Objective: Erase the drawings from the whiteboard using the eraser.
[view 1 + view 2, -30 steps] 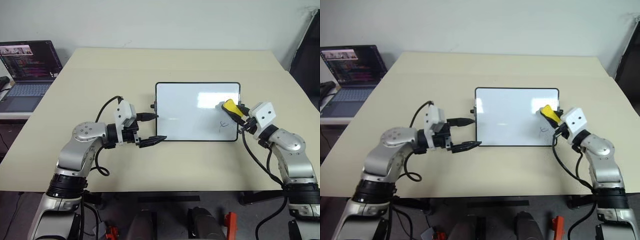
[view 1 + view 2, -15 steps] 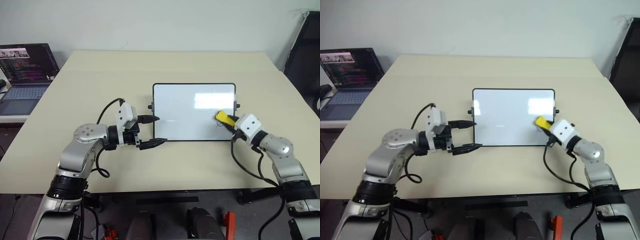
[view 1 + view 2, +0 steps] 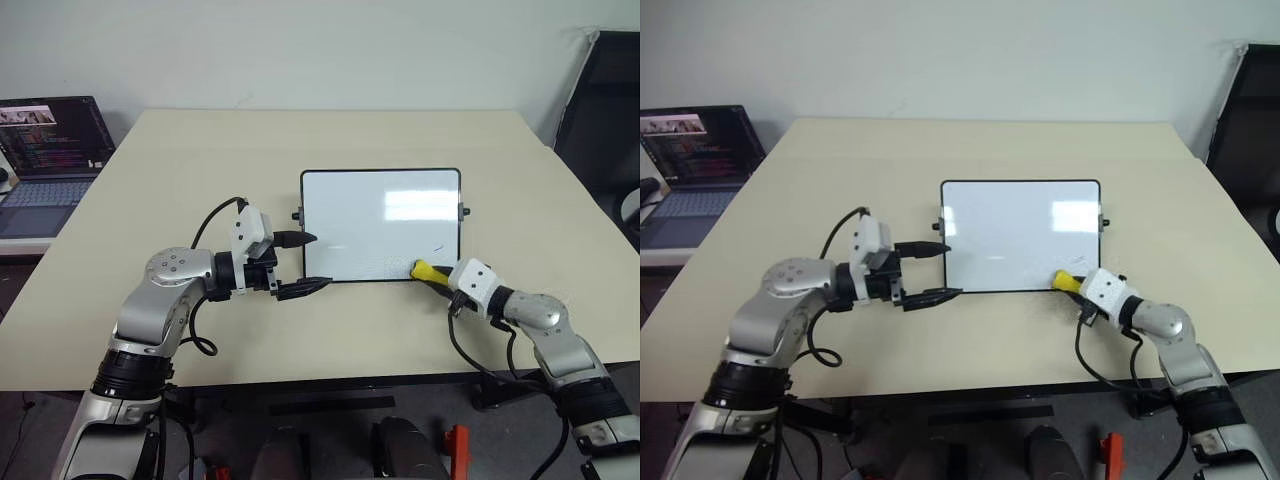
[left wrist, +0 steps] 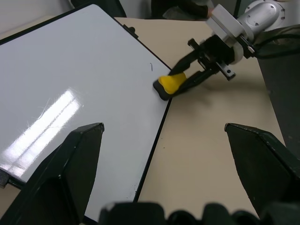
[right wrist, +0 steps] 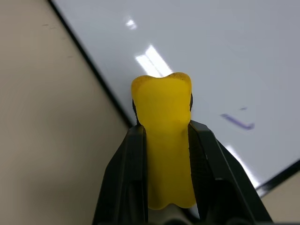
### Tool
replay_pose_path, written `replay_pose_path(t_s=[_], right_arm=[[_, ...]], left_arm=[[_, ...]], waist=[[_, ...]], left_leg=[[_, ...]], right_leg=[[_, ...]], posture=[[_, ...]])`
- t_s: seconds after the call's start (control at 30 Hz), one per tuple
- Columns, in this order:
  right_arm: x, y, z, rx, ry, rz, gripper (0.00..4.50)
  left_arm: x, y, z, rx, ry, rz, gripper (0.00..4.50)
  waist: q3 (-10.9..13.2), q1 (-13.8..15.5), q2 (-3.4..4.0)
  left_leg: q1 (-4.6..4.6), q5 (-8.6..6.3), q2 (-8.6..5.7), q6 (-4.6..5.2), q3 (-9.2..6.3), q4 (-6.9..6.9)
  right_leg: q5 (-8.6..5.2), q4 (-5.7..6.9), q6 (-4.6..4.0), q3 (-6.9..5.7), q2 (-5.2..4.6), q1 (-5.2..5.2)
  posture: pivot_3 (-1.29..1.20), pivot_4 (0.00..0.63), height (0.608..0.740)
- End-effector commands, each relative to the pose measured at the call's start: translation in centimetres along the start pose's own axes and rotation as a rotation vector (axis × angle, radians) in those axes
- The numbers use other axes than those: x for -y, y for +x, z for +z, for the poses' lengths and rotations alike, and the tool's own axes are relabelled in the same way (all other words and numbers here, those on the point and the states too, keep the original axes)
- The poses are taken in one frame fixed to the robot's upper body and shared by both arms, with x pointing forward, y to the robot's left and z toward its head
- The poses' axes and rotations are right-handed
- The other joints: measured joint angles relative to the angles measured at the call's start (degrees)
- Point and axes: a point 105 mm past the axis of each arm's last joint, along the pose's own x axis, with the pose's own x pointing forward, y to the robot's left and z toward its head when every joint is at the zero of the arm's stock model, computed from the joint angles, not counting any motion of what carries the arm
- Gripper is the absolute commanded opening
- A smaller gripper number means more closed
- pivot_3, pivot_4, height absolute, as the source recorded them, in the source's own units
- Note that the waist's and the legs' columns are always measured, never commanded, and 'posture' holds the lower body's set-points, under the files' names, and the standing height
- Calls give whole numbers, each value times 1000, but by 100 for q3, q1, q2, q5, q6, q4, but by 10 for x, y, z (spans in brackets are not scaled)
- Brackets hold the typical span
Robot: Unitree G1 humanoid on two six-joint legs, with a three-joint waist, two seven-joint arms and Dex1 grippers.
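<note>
The yellow eraser (image 5: 164, 140) is clamped between the two black fingers of the right gripper (image 3: 436, 276), its free end projecting past the fingertips. That end is set against the whiteboard (image 3: 370, 215) at the near right corner, just inside the thin black frame. The whiteboard lies flat on the beige table (image 3: 200, 160), with its small black knobs on both short sides. Of the drawings, one short blue stroke (image 5: 237, 122) is seen on the white surface, just beside the eraser's tip and apart from it. The left gripper (image 3: 308, 263) is held with its fingers spread apart and nothing between them, at the near left corner of the whiteboard, pointing across towards the board. An open laptop (image 3: 45, 150) stands beyond the table's left edge.
</note>
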Motion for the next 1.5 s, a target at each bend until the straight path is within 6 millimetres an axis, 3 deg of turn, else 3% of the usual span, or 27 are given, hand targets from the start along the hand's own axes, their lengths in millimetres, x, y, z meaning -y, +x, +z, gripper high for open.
replay_pose_path(t_s=[0.03, 0.2, 0.37, 0.6, 0.73, 0.8, 0.9, 0.97, 1.03, 1.07, 1.13, 1.23, 1.3, 1.4, 1.5], right_arm=[[48, -13, -26, -142, -35, -213, 832], [51, -15, -37, -186, -50, -227, 822], [32, -9, -30, -136, -33, -164, 805], [-36, -3, -8, -49, 58, 155, 804], [-54, -5, -7, -66, 70, 225, 795], [-42, -6, -4, -56, 83, 183, 783], [-9, -14, 14, 20, 138, 74, 781], [32, -32, 41, 153, 257, -52, 778], [87, -65, 55, 256, 375, -243, 776], [113, -85, 50, 259, 418, -357, 776], [142, -112, 27, 194, 474, -532, 775], [159, -132, -20, -7, 540, -716, 775], [155, -132, -42, -109, 583, -734, 775], [141, -123, -66, -237, 635, -679, 760], [131, -113, -77, -307, 647, -605, 743]], left_arm=[[-3, 2, 12, 27, 54, -1, 4500], [-4, 3, 11, 31, 58, 6, 4500], [-4, 2, 9, 27, 53, 6, 4500], [-3, 3, 8, 24, 46, -1, 4500], [-3, 5, 8, 28, 47, -6, 4500], [-3, 6, 10, 32, 51, -12, 4500], [-3, 8, 13, 45, 55, -21, 4500], [-2, 11, 20, 70, 58, -32, 4500], [3, 20, 27, 113, 56, -65, 4500], [9, 27, 30, 137, 55, -94, 4500], [18, 39, 32, 163, 49, -128, 4500], [29, 53, 32, 177, 47, -170, 4500], [36, 60, 34, 195, 40, -195, 4500], [42, 67, 36, 207, 34, -219, 4500], [44, 68, 36, 209, 32, -228, 4500]], waist=[[0, 3, 0], [-6, 8, -9], [-9, 8, -14], [-9, -34, -14], [-9, -30, -14], [-9, -11, -14], [-6, 5, -12], [9, 21, 4], [26, 54, 28], [31, 87, 37], [33, 163, 42], [18, 231, 18], [18, 220, 18], [26, 146, 40], [27, 73, 57]], left_leg=[[0, 1, -1, 2, 0, 2], [0, 3, -2, 4, 0, -1], [-3, 3, -2, 4, 0, -1], [-2, 2, 4, 4, -1, -7], [-2, 2, 6, 4, -1, -7], [-6, 2, 6, 4, -2, -7], [-33, 2, 6, 4, -3, -7], [-49, 2, 4, 4, -2, -7], [-69, 2, 1, 4, -3, -7], [-85, 2, -2, 4, -5, -6], [-123, 2, -9, 4, -4, -2], [-140, 1, -7, 4, -13, -8], [-139, -1, -5, 5, -8, -12], [-150, -2, -7, 5, 9, -15], [-144, -2, -7, 5, 16, -17]], right_leg=[[3, -1, 1, 1, -1, 1], [3, -6, -1, 1, -2, 3], [3, -8, 1, 3, -1, 3], [1, -7, -2, 3, 3, -1], [0, -6, -4, 2, 5, -4], [-1, -9, -4, -1, 5, -6], [-1, -6, -6, -3, 5, -33], [10, -5, 12, -2, 4, -47], [27, -7, 19, -2, 0, -59], [32, -8, 16, -5, -2, -69], [38, -10, 20, -6, -9, -102], [35, -15, 12, -24, -8, -116], [29, -16, 7, -19, -6, -117], [29, -9, 8, -1, -7, -143], [29, -4, 9, 11, -4, -145]], posture=[[0, 150, 740], [0, 150, 740], [0, 150, 740], [0, 150, 740], [0, 150, 740], [0, 150, 740], [0, 150, 740], [0, 150, 740], [0, 150, 740], [0, 150, 740], [0, 150, 740], [0, 150, 740], [0, 150, 740], [0, 150, 740], [0, 150, 740]])
